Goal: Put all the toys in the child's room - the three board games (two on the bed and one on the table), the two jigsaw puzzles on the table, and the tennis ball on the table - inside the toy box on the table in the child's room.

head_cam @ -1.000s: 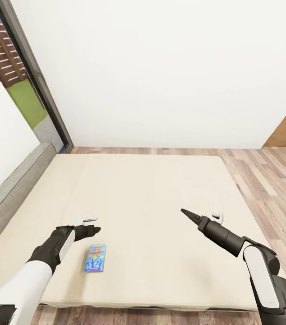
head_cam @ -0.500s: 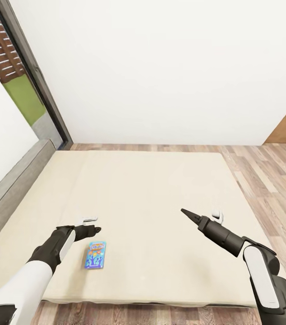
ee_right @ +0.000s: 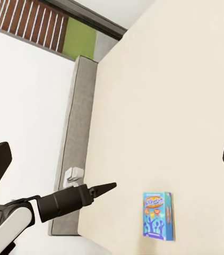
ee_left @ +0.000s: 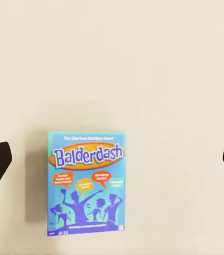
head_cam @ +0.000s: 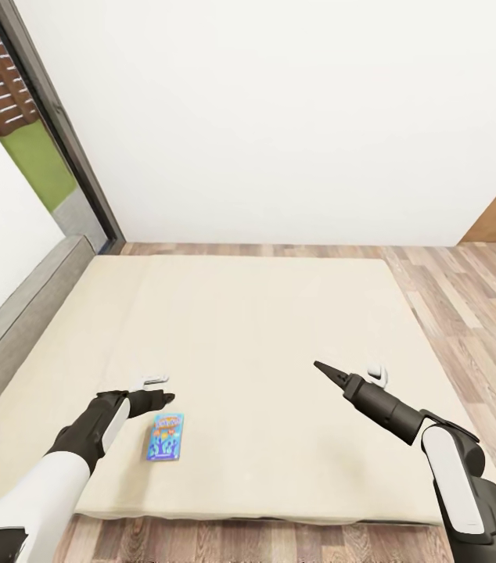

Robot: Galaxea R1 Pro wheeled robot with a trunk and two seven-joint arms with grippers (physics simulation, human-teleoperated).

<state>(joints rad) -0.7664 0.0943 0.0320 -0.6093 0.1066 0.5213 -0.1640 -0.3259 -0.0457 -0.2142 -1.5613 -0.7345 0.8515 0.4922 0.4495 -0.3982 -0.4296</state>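
beige bed [head_cam: 264, 328], small blue board game [head_cam: 165, 436] on it

The head view looks forward and down from above the side of the bed [head_cam: 264, 328], taking in the mattress, white wall and window. The left wrist view faces straight down, close over the small blue board game [ee_left: 86, 183]. The right wrist view looks from higher, across the bed toward the headboard [ee_right: 79, 133]. All three share that game [head_cam: 165, 436] [ee_right: 157, 216].
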